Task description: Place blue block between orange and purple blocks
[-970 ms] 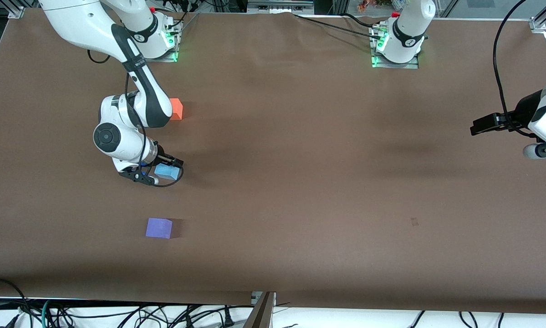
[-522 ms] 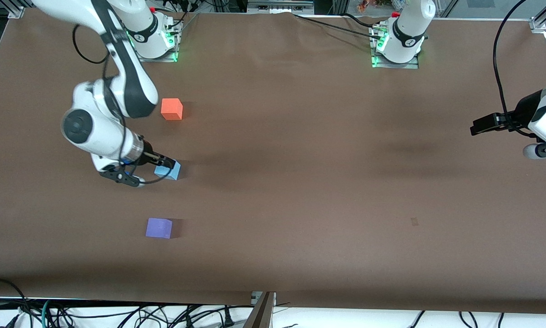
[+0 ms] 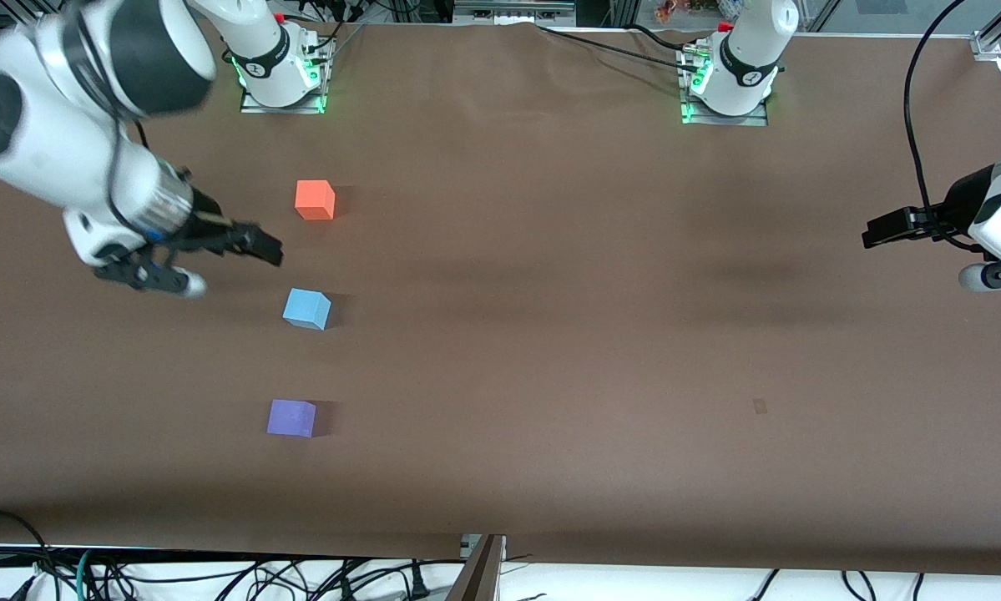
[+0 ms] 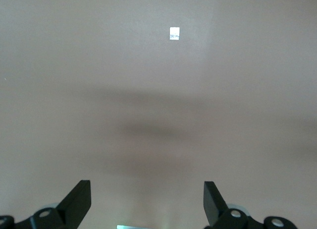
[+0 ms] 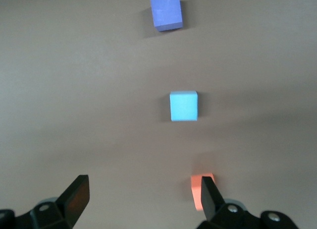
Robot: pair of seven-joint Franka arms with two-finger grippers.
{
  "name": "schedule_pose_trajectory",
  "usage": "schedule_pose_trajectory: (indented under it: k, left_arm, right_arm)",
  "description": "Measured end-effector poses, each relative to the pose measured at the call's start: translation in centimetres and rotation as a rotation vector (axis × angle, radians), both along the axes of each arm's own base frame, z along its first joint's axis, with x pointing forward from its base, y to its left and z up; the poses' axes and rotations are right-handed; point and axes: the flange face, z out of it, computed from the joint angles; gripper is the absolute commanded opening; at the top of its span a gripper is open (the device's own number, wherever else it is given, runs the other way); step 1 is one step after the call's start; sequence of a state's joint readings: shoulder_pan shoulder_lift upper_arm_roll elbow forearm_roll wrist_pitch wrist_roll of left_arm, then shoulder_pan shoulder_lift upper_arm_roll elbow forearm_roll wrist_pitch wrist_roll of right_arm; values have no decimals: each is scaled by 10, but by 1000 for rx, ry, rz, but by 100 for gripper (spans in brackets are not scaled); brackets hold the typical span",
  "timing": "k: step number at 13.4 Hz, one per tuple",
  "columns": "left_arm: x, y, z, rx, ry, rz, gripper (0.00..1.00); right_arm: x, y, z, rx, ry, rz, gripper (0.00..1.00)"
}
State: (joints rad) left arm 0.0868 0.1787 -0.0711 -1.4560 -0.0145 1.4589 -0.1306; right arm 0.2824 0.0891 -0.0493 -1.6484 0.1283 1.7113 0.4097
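The sky-blue block (image 3: 306,309) rests on the brown table, in line between the orange block (image 3: 314,200) and the purple block (image 3: 291,417), which is nearest the front camera. My right gripper (image 3: 254,247) is open, empty and raised over bare table beside the blue block, toward the right arm's end. In the right wrist view the gripper (image 5: 143,194) is open, with the purple block (image 5: 167,10) and blue block (image 5: 184,106) in full view and the orange block (image 5: 197,189) partly hidden by one finger. My left gripper (image 3: 880,232) waits open and empty at the left arm's end, and it also shows in the left wrist view (image 4: 146,197).
A small pale mark (image 3: 760,406) lies on the table toward the left arm's end and shows in the left wrist view (image 4: 174,33). The arm bases (image 3: 279,75) stand along the table's edge farthest from the front camera. Cables (image 3: 216,576) hang below the nearest edge.
My right gripper has let go of the blue block, lifted off it and drawn back toward the right arm's end. The blue block stays where it was set. The left arm has not moved.
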Motion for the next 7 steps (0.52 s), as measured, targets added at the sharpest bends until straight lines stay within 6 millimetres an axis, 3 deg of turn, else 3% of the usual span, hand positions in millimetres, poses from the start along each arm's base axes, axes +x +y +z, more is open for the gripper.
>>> schedule_pose_trajectory:
  k: [2,3,7]
  left_arm:
    - [0,0,0,0,0,0,100]
    - [0,0,0,0,0,0,100]
    - [0,0,0,0,0,0,100]
  right_arm:
    - [-27,-12,39,-43,-12,60,100]
    - [-35,-20,49,-55,-8,97,100]
    - [-30,-75,45,-55,21,165,99]
